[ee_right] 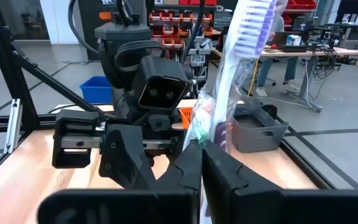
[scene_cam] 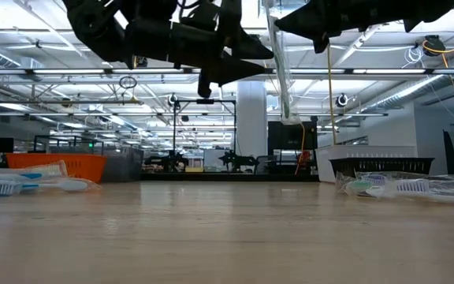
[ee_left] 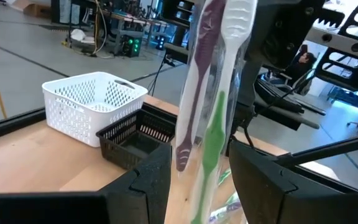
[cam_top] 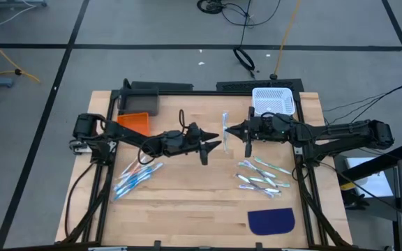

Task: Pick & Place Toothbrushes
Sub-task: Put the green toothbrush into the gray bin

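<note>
Right pincer (ee_right: 199, 163) shut on wrapped toothbrush (ee_right: 241, 56), bristles uppermost, upright above wooden surface (ee_right: 17, 155). Left pincer (ee_right: 114, 146) faces it just beside, fingers spread. Grey bin (ee_right: 257, 127), orange bin (ee_right: 187, 115) behind. Person seated at far desk.

Open-plan robotics lab: workbenches (ee_right: 303, 53), red parts bins (ee_right: 185, 22), rigs beyond.
</note>
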You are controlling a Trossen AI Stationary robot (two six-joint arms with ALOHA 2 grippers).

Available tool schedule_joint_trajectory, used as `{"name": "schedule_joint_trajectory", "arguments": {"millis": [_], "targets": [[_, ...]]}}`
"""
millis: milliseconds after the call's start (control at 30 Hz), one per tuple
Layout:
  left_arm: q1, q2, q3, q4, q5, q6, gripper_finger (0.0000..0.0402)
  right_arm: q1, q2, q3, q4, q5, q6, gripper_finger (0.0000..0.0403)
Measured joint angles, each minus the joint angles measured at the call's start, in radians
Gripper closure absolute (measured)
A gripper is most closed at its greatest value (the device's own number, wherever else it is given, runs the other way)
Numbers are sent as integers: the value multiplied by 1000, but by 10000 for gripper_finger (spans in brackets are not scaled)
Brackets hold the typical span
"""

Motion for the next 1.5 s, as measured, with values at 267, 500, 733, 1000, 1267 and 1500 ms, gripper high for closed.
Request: {"name": "schedule_joint_trajectory", "arguments": {"millis": [267, 500, 733, 1000, 1267, 1500], "targets": [[-5, 7, 0, 15, -3, -60, 240, 0, 0, 0, 9, 0, -6, 403], [-6, 26, 1, 44, -3, -69, 240, 0, 0, 0, 16, 1, -15, 403], [-27, 109, 95, 60, 4, -24, 240, 0, 0, -1, 19, 4, -13, 403], [-39, 170, 174, 28, 4, 25, 241, 0, 0, -1, -6, 21, -11, 403], [-39, 150, 172, -59, -4, 16, 276, 0, 0, -1, -15, 22, -16, 403], [-37, 150, 172, -67, 5, 38, 383, 1, 0, -1, -17, 14, -18, 403]]}}
